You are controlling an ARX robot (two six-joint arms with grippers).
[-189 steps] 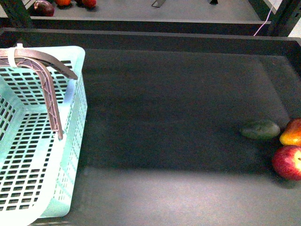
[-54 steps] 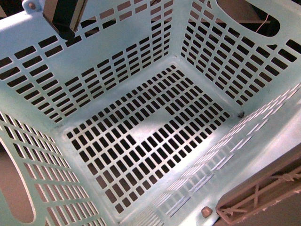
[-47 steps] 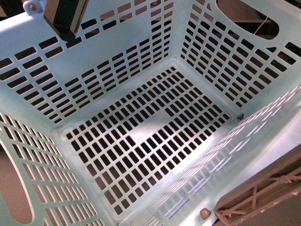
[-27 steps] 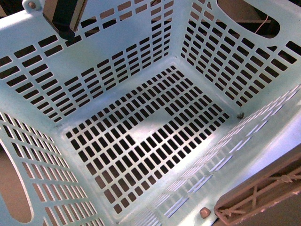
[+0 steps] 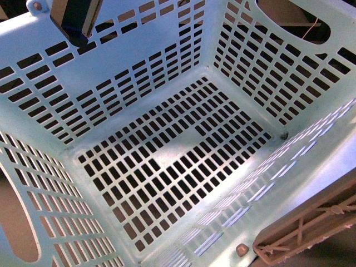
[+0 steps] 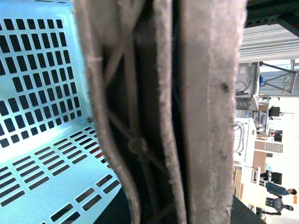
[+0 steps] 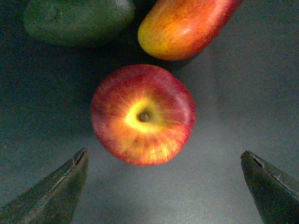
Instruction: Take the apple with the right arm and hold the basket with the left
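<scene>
Front view: filled edge to edge by the basket [image 5: 139, 72], seen from above, mouth open toward the lens. Slotted floor set cornerwise, one corner toward upper centre of the frame, another toward the bottom edge; long axis hard to judge this close, possibly lower left to upper right. Oval hand-holes [image 5: 289, 19] at upper right and lower left. Brown ribbed handle [image 5: 311, 228] across the lower right corner. Dark block [image 5: 75, 19] at upper left in front of the rim, unidentifiable.

Left wrist view: about half taken up by the same brown handle, pressed close to the lens, running lengthwise through the frame, pale slotted wall beside it. Left gripper not made out behind the handle; cannot tell whether clamped or spread.

Right wrist view: the only view with the fruit. Apple [image 7: 142, 114] on a dark grey surface [image 7: 243, 84], stem dimple turned straight at the lens, yellow blush around it; round, so no long axis beyond the stem line, running toward the camera. Just beyond it, elongated red-yellow fruit [image 7: 184, 25], lying slantwise and close against the apple, and dark green oval fruit [image 7: 77, 18] beside that. Right gripper [image 7: 163, 156] spread wide, fingertips [image 7: 60, 186] dark and pointed, one to each side of the apple, short of it, touching nothing.
</scene>
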